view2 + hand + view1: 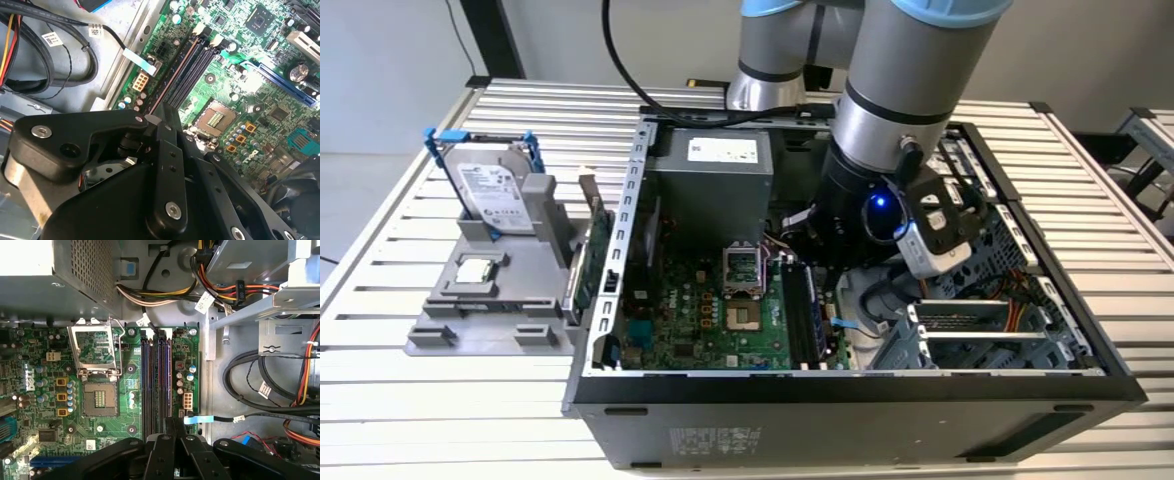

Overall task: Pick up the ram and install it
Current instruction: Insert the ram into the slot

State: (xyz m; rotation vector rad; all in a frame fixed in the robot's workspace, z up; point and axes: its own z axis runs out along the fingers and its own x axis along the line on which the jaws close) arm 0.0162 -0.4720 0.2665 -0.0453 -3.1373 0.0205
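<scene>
One arm reaches into the open computer case (854, 400) at centre-right of the exterior view, with the tool (159, 117) low over the memory slots (150, 385) on the motherboard (707, 310). Tool fingers are pinched nearly together on the near end of the ram (175, 72). The ram stands on edge along the slot nearest the board's edge. Can't tell if it's fully seated.

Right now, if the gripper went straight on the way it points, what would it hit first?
Most likely the black memory slots on the motherboard: the gripper points down at them. How near it is remains unclear.
</scene>
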